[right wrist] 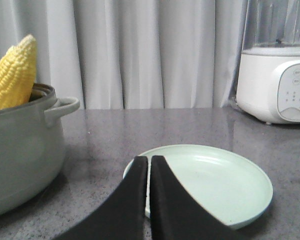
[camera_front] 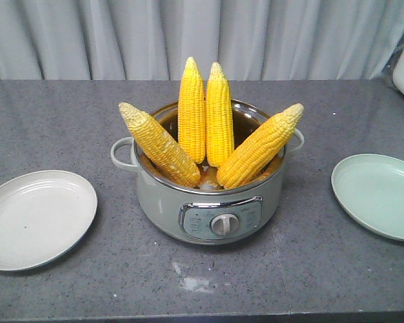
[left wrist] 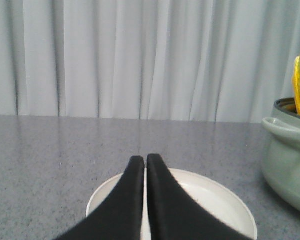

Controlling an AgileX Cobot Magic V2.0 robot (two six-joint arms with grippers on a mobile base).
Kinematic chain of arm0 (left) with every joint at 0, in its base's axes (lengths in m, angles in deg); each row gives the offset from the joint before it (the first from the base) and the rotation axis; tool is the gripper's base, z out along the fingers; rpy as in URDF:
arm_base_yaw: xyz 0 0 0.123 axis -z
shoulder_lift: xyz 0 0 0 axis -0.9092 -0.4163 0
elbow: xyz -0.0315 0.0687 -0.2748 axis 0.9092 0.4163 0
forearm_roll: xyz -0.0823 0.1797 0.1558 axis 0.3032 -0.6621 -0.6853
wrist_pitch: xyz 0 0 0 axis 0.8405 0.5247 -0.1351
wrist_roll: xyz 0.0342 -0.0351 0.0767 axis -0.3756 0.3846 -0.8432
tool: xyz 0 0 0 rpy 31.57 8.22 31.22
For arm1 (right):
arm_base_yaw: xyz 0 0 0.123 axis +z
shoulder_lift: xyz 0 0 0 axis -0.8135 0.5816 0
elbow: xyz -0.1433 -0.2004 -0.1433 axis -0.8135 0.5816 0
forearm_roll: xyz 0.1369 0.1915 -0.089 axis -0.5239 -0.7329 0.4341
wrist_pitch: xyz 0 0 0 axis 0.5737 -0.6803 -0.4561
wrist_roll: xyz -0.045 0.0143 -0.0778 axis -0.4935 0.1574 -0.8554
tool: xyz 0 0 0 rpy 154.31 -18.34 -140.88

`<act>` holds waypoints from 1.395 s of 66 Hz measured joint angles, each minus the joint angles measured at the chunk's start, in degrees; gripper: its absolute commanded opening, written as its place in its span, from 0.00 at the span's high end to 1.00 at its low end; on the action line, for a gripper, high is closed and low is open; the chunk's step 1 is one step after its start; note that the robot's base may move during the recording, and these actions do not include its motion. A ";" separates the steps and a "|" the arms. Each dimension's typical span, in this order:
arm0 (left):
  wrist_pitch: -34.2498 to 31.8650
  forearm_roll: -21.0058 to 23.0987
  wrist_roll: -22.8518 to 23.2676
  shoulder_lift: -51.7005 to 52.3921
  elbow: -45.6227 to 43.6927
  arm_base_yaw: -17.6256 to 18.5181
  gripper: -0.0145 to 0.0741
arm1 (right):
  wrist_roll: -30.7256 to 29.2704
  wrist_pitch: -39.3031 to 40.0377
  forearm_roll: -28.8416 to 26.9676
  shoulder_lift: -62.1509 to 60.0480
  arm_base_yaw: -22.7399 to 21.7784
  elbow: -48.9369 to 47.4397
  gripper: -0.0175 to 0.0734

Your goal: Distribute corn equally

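The left gripper hangs low over a cream plate, its two black fingers closed together with nothing between them. Off to its right stands a grey-green electric cooker pot. All four corn cobs stand in it tips up, fanned outward. The pot sits left of the right gripper, which is likewise closed and empty above a pale green plate. A white blender base stands beyond, to its right.

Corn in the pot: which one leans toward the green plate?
The rightmost cob, its pale tip tilted over the rim of the pot toward the green plate. The two middle cobs stand nearly upright; the leftmost cob leans toward the white plate.
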 measured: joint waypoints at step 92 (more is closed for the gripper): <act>41.07 1.16 -1.63 -39.00 -47.33 0.00 0.52 | -5.31 -34.90 1.05 35.31 0.00 -40.53 0.52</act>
